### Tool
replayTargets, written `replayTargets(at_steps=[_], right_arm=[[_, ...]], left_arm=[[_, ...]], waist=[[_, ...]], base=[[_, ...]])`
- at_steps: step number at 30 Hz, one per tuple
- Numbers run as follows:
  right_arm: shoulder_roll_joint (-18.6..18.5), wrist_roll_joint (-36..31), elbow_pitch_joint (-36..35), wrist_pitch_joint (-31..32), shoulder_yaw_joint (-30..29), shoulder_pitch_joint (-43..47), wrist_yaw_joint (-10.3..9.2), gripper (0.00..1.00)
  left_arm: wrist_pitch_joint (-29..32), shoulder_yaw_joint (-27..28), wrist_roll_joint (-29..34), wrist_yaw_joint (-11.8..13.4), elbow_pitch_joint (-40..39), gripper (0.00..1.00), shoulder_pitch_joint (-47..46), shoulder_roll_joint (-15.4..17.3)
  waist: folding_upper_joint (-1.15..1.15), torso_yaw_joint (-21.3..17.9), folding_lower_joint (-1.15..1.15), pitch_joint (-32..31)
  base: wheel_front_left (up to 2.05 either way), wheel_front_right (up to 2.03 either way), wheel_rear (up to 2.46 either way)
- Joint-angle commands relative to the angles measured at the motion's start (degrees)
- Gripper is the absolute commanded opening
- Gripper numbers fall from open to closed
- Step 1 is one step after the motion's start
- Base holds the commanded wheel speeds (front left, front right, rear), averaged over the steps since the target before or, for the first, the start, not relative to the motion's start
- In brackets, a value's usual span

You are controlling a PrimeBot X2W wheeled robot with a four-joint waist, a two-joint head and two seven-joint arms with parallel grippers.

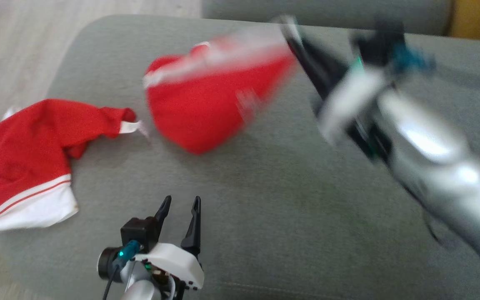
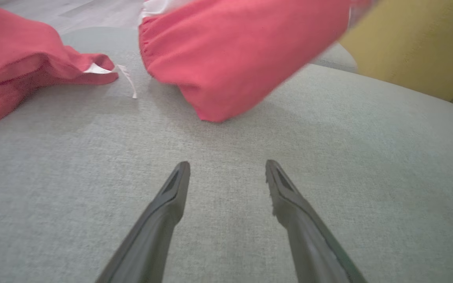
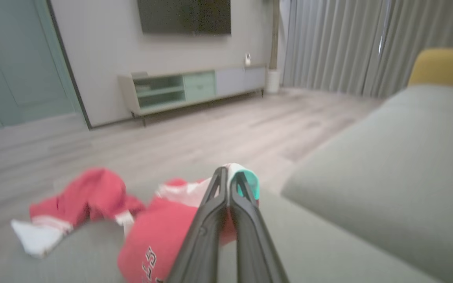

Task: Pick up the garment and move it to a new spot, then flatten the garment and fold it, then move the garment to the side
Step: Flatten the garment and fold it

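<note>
The right tool (image 1: 292, 37) reached in from the right edge of the head view, blurred, its two dark fingers pressed together on the top edge of a red garment (image 1: 206, 104). In the right wrist view the right tool (image 3: 228, 175) pinched a white bit of the red garment (image 3: 163, 232), which hung below the fingertips and showed dark lettering near the bottom of the frame. The garment sat in the upper middle of the head view, with a white band along its top. Whether its lower end touched the grey sofa seat (image 1: 265, 208) could not be told.

The left tool (image 1: 181, 202) was at the lower middle of the head view, fingers spread, nothing between them. In the left wrist view the left tool (image 2: 227, 165) pointed up the frame over the sofa seat (image 2: 328, 157), with the red garment (image 2: 242, 51) well ahead at the top centre.

A second red garment (image 1: 27, 154), with a white hem and a thin red stripe, lay crumpled at the left edge of the seat, apart from the first. It showed at the upper left of the left wrist view (image 2: 14, 63) and at the lower left of the right wrist view (image 3: 81, 196).

A yellow cushion (image 1: 479, 16) sat at the top right corner. Beyond the sofa seat (image 3: 368, 177), the right wrist view showed pale wooden floor (image 3: 210, 133), a low cabinet (image 3: 195, 88), a dark screen (image 3: 183, 15) and grey curtains (image 3: 348, 43).
</note>
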Motion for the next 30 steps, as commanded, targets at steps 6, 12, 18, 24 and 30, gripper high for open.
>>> replayTargets(at_steps=[6,12,18,24,30], right_arm=[[-12.0,-0.2,0.0,-0.6,1.7,11.9,0.37,0.00],[-12.2,-8.0,2.9,-0.9,-9.6,14.9,0.37,0.00],[-8.7,-17.6,5.9,-0.9,-23.7,20.0,0.37,1.00],[-1.2,-34.3,5.7,-0.9,-44.5,27.2,0.37,1.00],[10.3,-46.6,-4.4,-0.9,-59.2,36.2,0.37,1.00]], left_arm=[[-0.7,3.9,1.4,-0.5,-2.3,1.00,-3.6,0.2],[-0.7,5.5,2.3,-1.1,-3.2,1.00,-5.4,0.2],[-0.7,6.2,2.1,-0.6,-3.7,1.00,-6.2,0.2],[-0.7,7.8,2.8,0.7,-3.2,1.00,-5.2,0.2],[-0.7,9.2,4.1,1.4,-3.2,1.00,-4.4,0.2]], waist=[[0.00,-5.8,0.00,2.4],[0.00,-8.7,0.00,2.9],[0.00,-9.6,0.00,1.8],[0.00,-10.6,0.00,0.1],[0.00,-11.0,0.00,-1.4]], base=[[0.00,0.00,0.00],[0.00,0.00,0.00],[0.00,0.00,0.00],[0.00,0.00,0.00],[0.00,0.00,0.00]])
